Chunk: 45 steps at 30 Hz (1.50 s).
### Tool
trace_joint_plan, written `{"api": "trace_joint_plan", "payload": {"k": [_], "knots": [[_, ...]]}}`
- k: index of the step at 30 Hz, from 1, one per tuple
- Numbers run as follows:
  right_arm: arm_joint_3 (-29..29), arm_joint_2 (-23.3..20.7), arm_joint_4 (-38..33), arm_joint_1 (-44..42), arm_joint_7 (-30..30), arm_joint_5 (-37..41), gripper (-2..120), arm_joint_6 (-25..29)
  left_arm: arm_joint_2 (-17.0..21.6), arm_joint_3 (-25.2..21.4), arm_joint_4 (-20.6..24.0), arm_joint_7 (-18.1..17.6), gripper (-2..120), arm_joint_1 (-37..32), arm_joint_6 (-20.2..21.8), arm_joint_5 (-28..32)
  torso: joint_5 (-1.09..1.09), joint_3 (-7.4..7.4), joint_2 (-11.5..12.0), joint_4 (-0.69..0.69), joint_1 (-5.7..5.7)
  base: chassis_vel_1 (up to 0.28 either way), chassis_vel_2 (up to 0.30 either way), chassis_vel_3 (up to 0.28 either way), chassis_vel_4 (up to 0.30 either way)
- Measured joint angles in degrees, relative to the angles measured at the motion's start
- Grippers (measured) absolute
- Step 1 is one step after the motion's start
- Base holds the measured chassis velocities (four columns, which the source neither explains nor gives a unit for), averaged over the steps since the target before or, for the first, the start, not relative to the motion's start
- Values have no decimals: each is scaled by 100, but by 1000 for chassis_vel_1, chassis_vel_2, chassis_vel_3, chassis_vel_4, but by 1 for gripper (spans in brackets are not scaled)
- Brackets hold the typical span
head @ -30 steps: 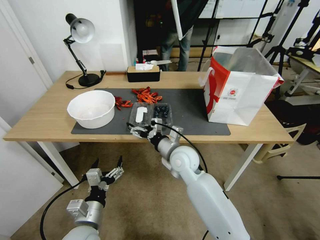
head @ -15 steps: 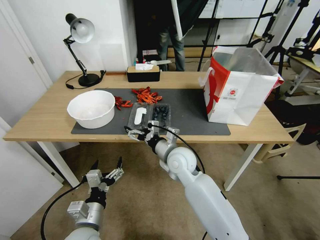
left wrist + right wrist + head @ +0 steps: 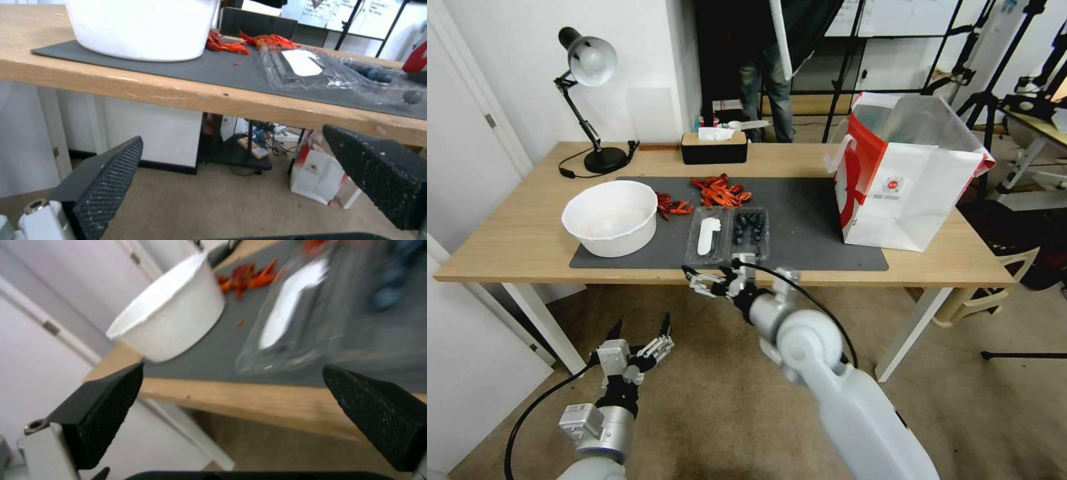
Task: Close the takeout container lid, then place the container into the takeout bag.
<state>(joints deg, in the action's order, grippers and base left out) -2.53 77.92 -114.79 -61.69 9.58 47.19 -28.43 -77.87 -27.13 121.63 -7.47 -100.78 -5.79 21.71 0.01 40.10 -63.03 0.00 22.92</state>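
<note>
**Clamshell lying open, lid not yet folded**

Sits flat on the grey mat (image 3: 800, 220), just right of the white bowl (image 3: 610, 217): takeout container (image 3: 728, 233), blueberries in its right half, lid (image 3: 708, 235) spread leftward, label up. At the table edge just before it, right gripper (image 3: 702, 280), fingers spread, gripping nothing, drawing back from the container. Parked at about table height, left gripper (image 3: 640, 331), also open-fingered. Stands well right, takeout bag (image 3: 907, 180), mouth open, contents hidden.
</note>
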Motion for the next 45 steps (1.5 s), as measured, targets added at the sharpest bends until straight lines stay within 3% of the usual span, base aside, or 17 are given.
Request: {"api": "trace_joint_plan", "payload": {"k": [8, 12, 14, 16, 18, 21, 25, 30, 32, 33, 35, 36, 39, 40, 43, 44, 45], "knots": [[-734, -511, -858, -1101, -408, -1314, 100, 874, 88, 55, -36, 11, 100, 9, -113, 74, 1, 0, 0, -1, 0, 0, 0, 0, 0], [-1224, -612, -1056, -2000, -706, -2461, 100, 2055, 169, 103, -30, 50, 100, 31, -116, 138, 0, 0, 1, 0, 0, 0, 0, 0, 0], [-1252, -605, -1055, -2058, -720, -2531, 100, 2144, 175, 108, -29, 58, 100, 33, -116, 149, 0, 0, 1, 0, 0, 0, 0, 0, 0], [-1450, -445, -890, -2527, -795, -3087, 100, 3002, 222, 137, -23, 110, 100, 42, -118, 211, -1, 0, 1, -1, 0, 0, 0, 0, 0], [-1450, -445, -890, -2527, -795, -3087, 100, 3002, 222, 137, -23, 110, 100, 42, -118, 211, -1, 0, 1, -1, 0, 0, 0, 0, 0], [-1650, -76, -563, -3181, -840, -3592, 100, 3997, 277, 193, -8, 141, 100, 86, -120, 301, 0, 1, 1, -1, 0, 0, 0, 0, 0], [-1638, 236, -420, -3615, -882, -3815, 100, 4460, 314, 242, 8, 141, 100, 150, -108, 358, -2, 0, 1, 0, 0, 0, 0, 0, 0], [-1605, 435, -378, -3794, -898, -3967, 100, 4594, 386, 336, 167, 138, 100, 200, 70, 727, -2, 0, 1, 0, -1, 0, 0, 0, 0], [-1572, 499, -376, -3838, -913, -4029, 100, 4596, 459, 444, 397, 110, 100, 268, 347, 1364, -1, 0, 1, 0, 0, 0, 0, 0, 0], [-1572, 499, -376, -3838, -913, -4029, 100, 4596, 459, 444, 397, 110, 100, 268, 347, 1364, -1, 0, 1, 0, 0, 0, 0, 0, 0], [-1536, 519, -386, -3816, -922, -4054, 100, 4553, 545, 551, 663, 32, 100, 407, 593, 2268, -1, 0, 1, -1, 0, 0, 0, 0, 0], [-1536, 519, -386, -3816, -922, -4054, 100, 4553, 545, 551, 663, 32, 100, 407, 593, 2268, -1, 0, 1, -1, 0, 0, 0, 0, 0], [-1490, 459, -385, -3689, -1005, -4030, 100, 4469, 639, 621, 895, -313, 100, 694, 720, 3467, -1, 0, 1, 0, 1, 0, 0, 0, 0], [-1490, 459, -385, -3689, -1005, -4030, 100, 4469, 639, 621, 895, -313, 100, 694, 720, 3467, -1, 0, 1, 0, 1, 0, 0, 0, 0], [-1441, 344, -367, -3573, -1076, -3973, 100, 4395, 700, 614, 1105, -708, 100, 953, 854, 4764, -1, 1, 1, 1, 1, 0, 0, 0, 0], [-1441, 344, -367, -3573, -1076, -3973, 100, 4395, 700, 614, 1105, -708, 100, 953, 854, 4764, -1, 1, 1, 1, 1, 0, 0, 0, 0], [-1415, 303, -358, -3532, -1080, -3951, 100, 4363, 701, 613, 1211, -1019, 100, 1124, 961, 5211, 0, 0, 0, 1, 1, 0, 0, 0, 0]]}}
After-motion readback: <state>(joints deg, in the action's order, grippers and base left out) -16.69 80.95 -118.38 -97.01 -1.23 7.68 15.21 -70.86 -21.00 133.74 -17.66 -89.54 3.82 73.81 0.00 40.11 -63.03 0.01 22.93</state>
